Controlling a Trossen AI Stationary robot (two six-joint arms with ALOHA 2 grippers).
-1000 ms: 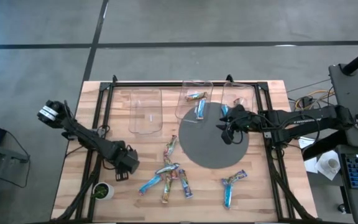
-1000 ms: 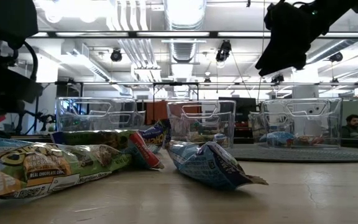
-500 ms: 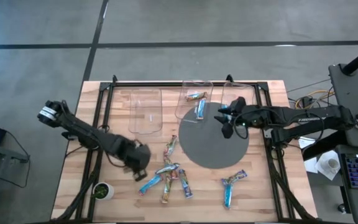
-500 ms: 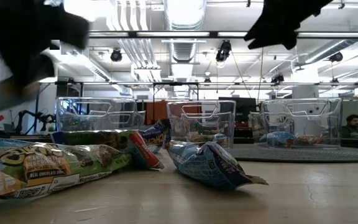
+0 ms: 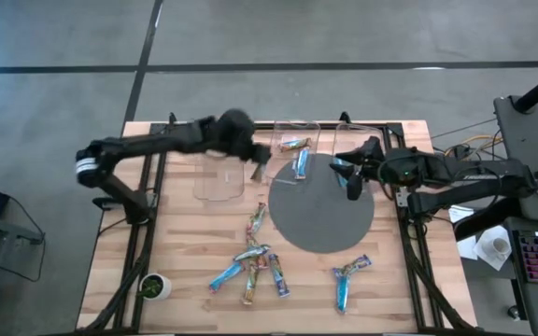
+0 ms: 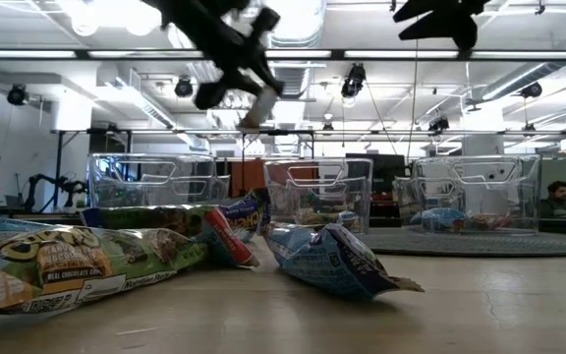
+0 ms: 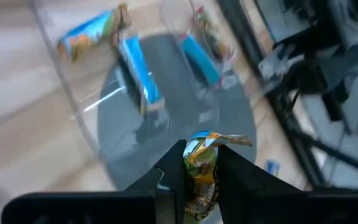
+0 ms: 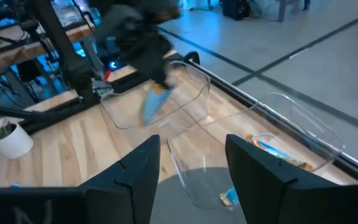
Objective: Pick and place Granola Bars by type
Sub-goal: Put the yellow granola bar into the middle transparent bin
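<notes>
Jaws tight on granola bar

Three bins in a row along the far edge of the tabletop: left bin, middle bin, right bin. Round mat just in front of the middle and right bins. Two bars inside the middle bin, two in the right. Cluster of loose bars near the front edge, left of the mat; two more bars in front of the mat. Cup at the front left corner. Left hand raised between the left and middle bins, clamping a bar. Right hand above the mat's far right edge, fingers parted.
</notes>
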